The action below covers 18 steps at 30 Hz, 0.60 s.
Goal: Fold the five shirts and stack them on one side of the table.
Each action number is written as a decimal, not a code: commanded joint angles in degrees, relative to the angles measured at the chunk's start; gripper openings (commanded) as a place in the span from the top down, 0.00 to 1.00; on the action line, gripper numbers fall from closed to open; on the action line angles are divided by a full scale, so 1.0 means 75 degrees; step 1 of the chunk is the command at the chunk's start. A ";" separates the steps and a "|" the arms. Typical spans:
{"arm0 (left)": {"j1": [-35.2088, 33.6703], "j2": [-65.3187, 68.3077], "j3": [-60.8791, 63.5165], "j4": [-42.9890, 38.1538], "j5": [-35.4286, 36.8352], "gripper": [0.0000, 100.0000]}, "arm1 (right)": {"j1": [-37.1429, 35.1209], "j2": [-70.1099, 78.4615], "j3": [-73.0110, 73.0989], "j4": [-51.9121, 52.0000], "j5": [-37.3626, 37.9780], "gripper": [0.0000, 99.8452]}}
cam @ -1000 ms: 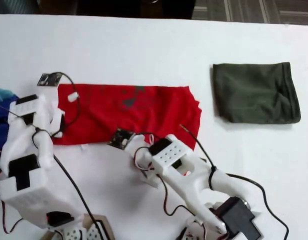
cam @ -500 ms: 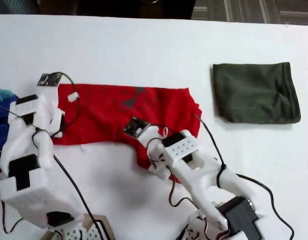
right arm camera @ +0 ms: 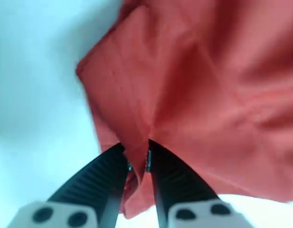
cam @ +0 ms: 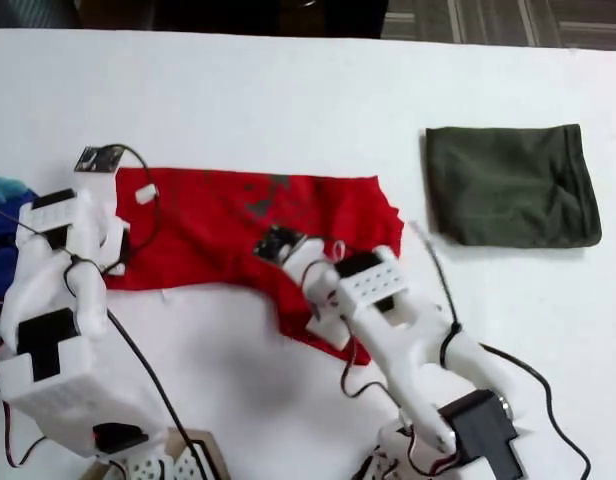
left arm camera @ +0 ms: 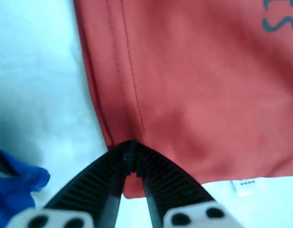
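Note:
A red shirt (cam: 238, 225) lies folded in a long band across the middle of the table. My left gripper (left arm camera: 131, 164) is shut on the red shirt (left arm camera: 194, 95) at its left end, near the hem. My right gripper (right arm camera: 137, 164) is shut on a pinch of the red shirt (right arm camera: 208, 95) and holds its near right corner lifted; in the high view the right gripper (cam: 323, 305) sits over that part. A folded dark green shirt (cam: 510, 185) lies at the right. A blue shirt (cam: 0, 225) shows at the left edge.
Cables trail from both arms over the table (cam: 288, 90). Small dark camera boards (cam: 98, 158) sit near each wrist. A scrap of blue fabric (left arm camera: 15, 183) lies beside the left gripper. The white table stretches bare along the far side and between the red and green shirts.
My right arm has swung right and away from the front edge, dragging the red shirt's near right corner with it, so a red flap now hangs below the band. The left arm has kept still.

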State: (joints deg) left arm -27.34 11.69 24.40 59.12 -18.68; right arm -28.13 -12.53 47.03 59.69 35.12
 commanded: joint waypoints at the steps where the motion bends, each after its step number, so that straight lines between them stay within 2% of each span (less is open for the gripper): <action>1: 0.0105 0.0012 0.0029 -0.0176 0.0047 0.97 | 0.0744 0.0018 -0.1043 0.0404 0.0621 0.98; 6: 0.0105 0.0012 0.0029 -0.0188 0.0047 0.97 | 0.1248 0.0428 -0.2602 0.0850 0.1102 0.98; 12: 0.0105 0.0012 0.0029 -0.0188 0.0047 0.97 | 0.1342 0.2737 -0.4958 0.1201 0.1149 0.98; 18: 0.0094 0.0012 0.0029 -0.0176 0.0047 0.97 | 0.1436 0.4847 -0.8100 0.2210 0.1149 0.98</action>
State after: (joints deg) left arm -27.34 11.69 24.40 59.12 -18.68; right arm -18.64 18.68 -1.05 73.32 43.30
